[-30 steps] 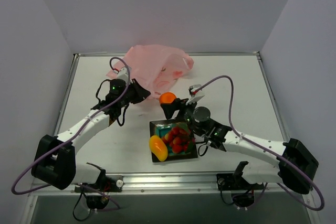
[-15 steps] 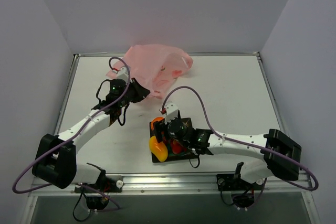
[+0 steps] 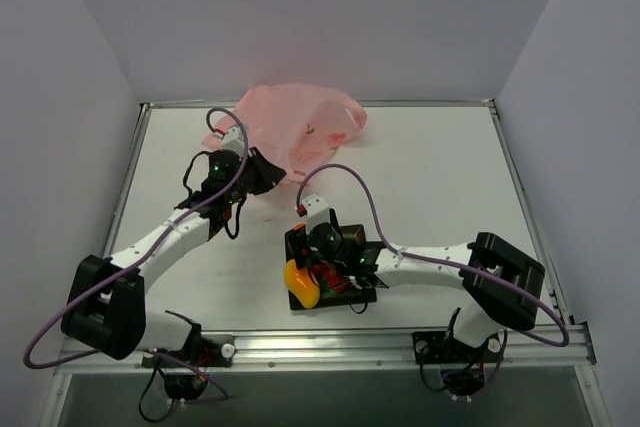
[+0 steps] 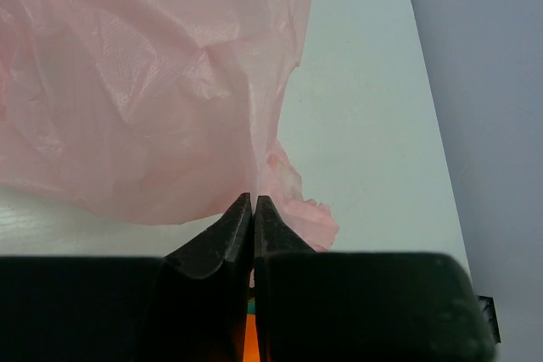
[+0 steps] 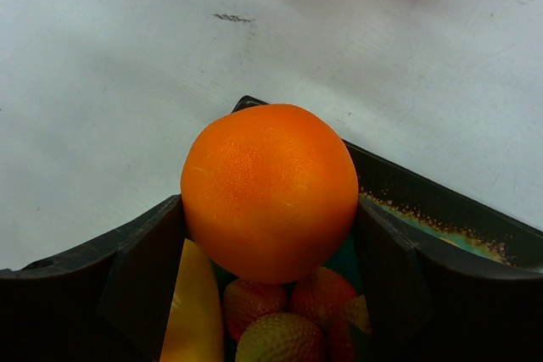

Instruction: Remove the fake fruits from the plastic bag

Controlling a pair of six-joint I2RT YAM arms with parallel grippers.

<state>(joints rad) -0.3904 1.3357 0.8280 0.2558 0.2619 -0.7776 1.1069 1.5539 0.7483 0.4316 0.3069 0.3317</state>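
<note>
Pink bag (image 3: pixel 300 127) sits beyond dish (image 5: pixel 450 201), L gripper (image 4: pixel 254 209) clamped on its edge. R gripper (image 5: pixel 270 209) grips orange (image 5: pixel 270 184) just over dish; mango (image 3: pixel 301 284), strawberries (image 5: pixel 288 303) in dish. Prob. only drop left.

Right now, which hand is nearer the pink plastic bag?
Left. The left hand pinches the plastic bag's edge; the right hand holds the orange over the dish, apart from it.

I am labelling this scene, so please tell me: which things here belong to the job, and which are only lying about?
Belong to the job:
plastic bag, pinched by the left tool
orange, held in the right tool
strawberries in the dish
mango at its edge

Only lying about:
the dish itself
the table
</note>
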